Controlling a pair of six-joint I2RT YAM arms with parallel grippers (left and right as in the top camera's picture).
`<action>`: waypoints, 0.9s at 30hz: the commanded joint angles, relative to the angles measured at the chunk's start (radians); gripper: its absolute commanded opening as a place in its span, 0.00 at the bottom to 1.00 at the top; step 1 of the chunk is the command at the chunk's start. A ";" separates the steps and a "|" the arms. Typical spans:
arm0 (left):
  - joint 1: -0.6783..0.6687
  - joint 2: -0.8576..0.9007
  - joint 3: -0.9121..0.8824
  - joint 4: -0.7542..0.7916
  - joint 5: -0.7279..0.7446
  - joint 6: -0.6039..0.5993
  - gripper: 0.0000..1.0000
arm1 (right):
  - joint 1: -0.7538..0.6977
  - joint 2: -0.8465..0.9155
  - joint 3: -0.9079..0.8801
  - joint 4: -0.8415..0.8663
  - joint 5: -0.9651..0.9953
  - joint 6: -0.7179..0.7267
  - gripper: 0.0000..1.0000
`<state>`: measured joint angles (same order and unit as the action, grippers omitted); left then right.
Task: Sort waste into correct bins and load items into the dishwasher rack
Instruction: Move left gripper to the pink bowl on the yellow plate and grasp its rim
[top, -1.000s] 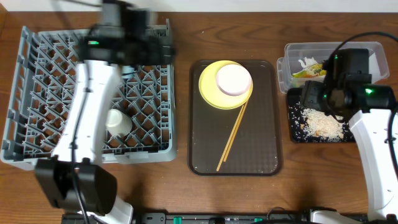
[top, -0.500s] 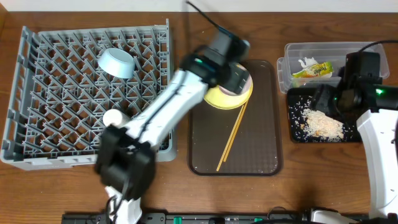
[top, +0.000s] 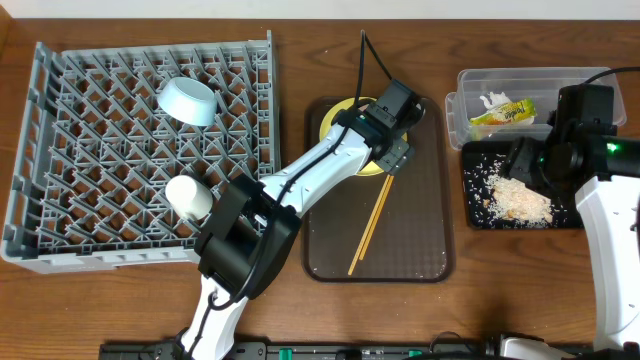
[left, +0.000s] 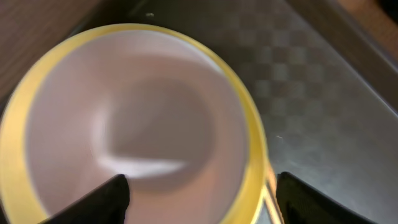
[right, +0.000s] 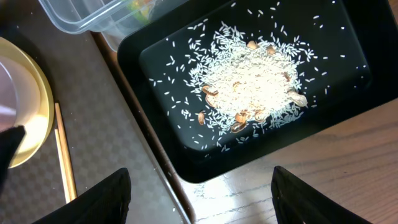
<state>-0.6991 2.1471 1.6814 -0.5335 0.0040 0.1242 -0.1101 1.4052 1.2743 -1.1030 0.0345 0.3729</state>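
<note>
**Left gripper over the white bowl, fingers spread**

The left gripper (left: 202, 186) is hanging over the far end of the tray (top: 420, 240). Its fingers are standing spread to either side of the rim of the white bowl (left: 143, 130), which is sitting on the yellow plate (left: 252, 124). Whether the fingers are touching the bowl cannot be told. The chopsticks (top: 372, 225) are lying on the tray, running from the plate toward the near edge.

In the rack (top: 60, 150) on the left, the blue bowl (top: 188, 100) is lying tilted at the far side and the cup (top: 188, 196) is resting nearer.

The right gripper (right: 200, 186) is hovering over the black tub (right: 348, 37) on the right, fingers spread and gripping nothing. Rice (right: 255, 87) and crumbs (right: 210, 91) are lying heaped in that tub. Just beyond it, the clear tub (top: 575, 80) is holding the wrapper (top: 505, 114) and the paper scrap (top: 494, 100).
</note>
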 joint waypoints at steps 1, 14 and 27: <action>0.004 0.023 0.007 0.002 -0.076 0.014 0.69 | -0.007 -0.008 0.006 -0.002 0.014 0.014 0.70; 0.004 0.024 -0.025 0.016 -0.042 0.014 0.67 | -0.007 -0.008 0.006 -0.002 0.014 0.014 0.70; 0.001 0.024 -0.058 0.021 -0.042 0.010 0.33 | -0.007 -0.008 0.006 -0.012 0.014 0.011 0.70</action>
<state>-0.6987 2.1536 1.6424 -0.5121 -0.0326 0.1318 -0.1101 1.4052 1.2743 -1.1110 0.0345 0.3752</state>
